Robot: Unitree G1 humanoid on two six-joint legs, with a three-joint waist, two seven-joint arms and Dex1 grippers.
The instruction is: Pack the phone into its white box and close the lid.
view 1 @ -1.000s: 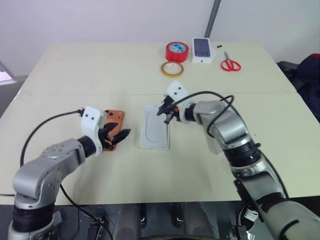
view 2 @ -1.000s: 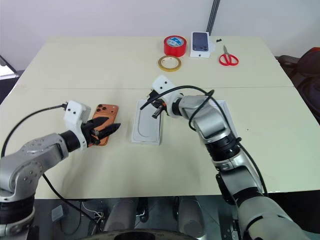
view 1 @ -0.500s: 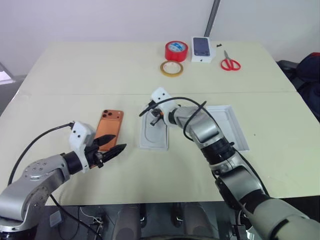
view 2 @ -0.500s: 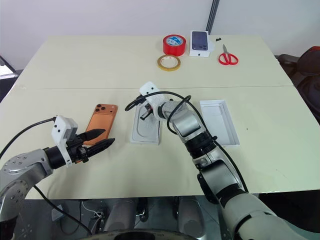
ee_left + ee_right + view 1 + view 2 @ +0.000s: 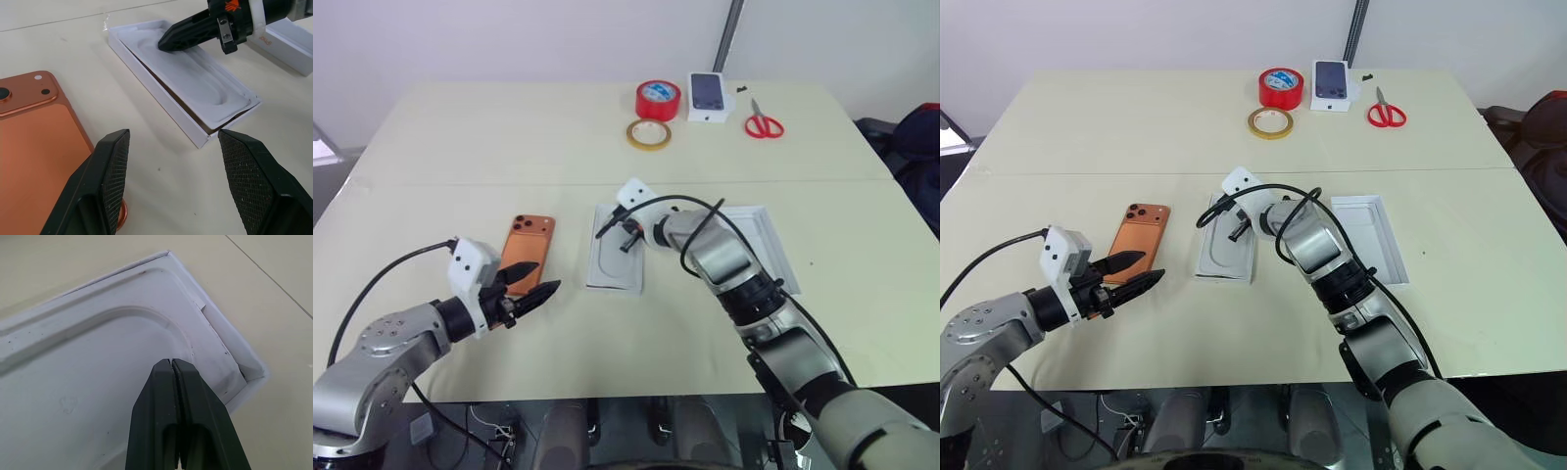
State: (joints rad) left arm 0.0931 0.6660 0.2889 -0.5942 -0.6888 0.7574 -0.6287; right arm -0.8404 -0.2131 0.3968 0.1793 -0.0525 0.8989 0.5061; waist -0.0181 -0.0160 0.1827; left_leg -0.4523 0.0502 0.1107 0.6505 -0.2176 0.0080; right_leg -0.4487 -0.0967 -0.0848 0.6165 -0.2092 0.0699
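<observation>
Two grippers were in play: the right gripper [image 5: 625, 236], fingers pressed together, had its tip on the insert [image 5: 618, 259] sitting in the white box [image 5: 195, 135]. The phone [image 5: 527, 252] lay back-up left of the box, with the left gripper [image 5: 530, 292] spread apart and empty over its near end, and the lid [image 5: 766, 245] sat open-side up to the right.

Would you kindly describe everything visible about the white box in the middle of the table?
The white box is a shallow rectangular cardboard tray lying flat near the table's middle, between the orange phone and the lid. A flat white insert with an oval recess sits in it, slightly raised at one end so the brownish inside shows beneath. The right gripper, fingers shut, points down onto the insert near the box's far end.
</observation>
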